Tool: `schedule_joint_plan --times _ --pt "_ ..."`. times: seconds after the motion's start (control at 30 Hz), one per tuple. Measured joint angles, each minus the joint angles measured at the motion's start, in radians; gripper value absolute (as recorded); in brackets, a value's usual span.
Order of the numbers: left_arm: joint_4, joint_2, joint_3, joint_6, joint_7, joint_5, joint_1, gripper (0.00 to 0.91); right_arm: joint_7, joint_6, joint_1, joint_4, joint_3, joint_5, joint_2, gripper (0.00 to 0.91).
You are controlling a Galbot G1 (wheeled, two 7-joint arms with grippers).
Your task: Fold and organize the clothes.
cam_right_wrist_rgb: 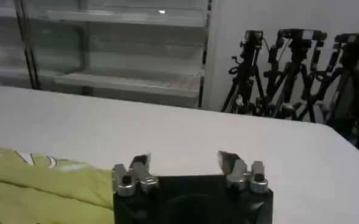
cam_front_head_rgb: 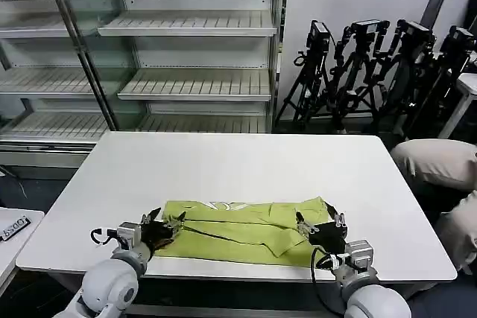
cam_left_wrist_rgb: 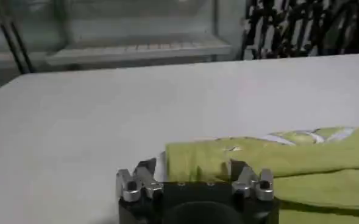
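Between both grippers, near front edge of white rectangular table (cam_front_head_rgb: 246, 161): lime yellow-green short-sleeved shirt of soft thin fabric (cam_front_head_rgb: 246, 230), lying flat as long narrow band, sleeves and sides apparently turned inward, pale collar area at far edge.

Left gripper (cam_front_head_rgb: 165, 229) at band's left end, low over tabletop. Fingers spread in left wrist view (cam_left_wrist_rgb: 191, 173), fabric edge lying between them; not pinched as far as visible. Released.

Right gripper (cam_front_head_rgb: 319, 226) at band's right end, somewhat higher. Fingers spread in right wrist view (cam_right_wrist_rgb: 185, 167), bare tabletop between them, shirt off to one side of that gripper. Released, holding nothing.

Progress, judged from lie of fabric: lengthwise folds look done; band reasonably tidy, some diagonal creases and an uneven near edge toward right end. Remaining: crosswise fold or folds to bring band into compact packet, then squaring up on table. Roughly mid-task.

Next move likely needs only left end gripped. Thin fabric liable to slip or drag under layers out of line.

Background: empty wire shelving (cam_front_head_rgb: 194, 57), black tripods (cam_front_head_rgb: 373, 65) against wall.
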Motion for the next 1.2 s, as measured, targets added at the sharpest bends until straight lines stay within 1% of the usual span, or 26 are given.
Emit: schedule_joint_plan --times 0.4,0.6,0.73,0.87,1.07,1.2 --pt "0.003 -0.014 0.063 -0.005 -0.136 -0.046 -0.001 0.0 0.0 0.01 -0.027 0.01 0.01 -0.021 0.003 0.907" --pt "-0.004 -0.022 0.087 -0.006 -0.147 -0.037 -0.009 0.0 0.003 0.011 -0.022 0.007 0.002 -0.025 0.003 0.907" --pt "-0.005 -0.012 0.084 -0.005 -0.128 0.001 -0.004 0.0 0.003 0.014 -0.023 0.009 0.008 -0.026 -0.002 0.907" --pt "0.008 0.011 0.028 -0.005 -0.099 0.052 0.016 0.0 0.002 0.019 -0.026 0.011 0.017 -0.026 -0.002 0.907" --pt "0.012 0.072 -0.137 0.002 -0.033 0.106 0.053 0.0 -0.002 0.028 -0.025 0.011 0.015 -0.029 0.006 0.907" --pt "-0.007 0.095 -0.218 0.002 -0.001 0.132 0.059 0.0 -0.002 0.031 -0.027 0.008 0.019 -0.031 0.007 0.907"
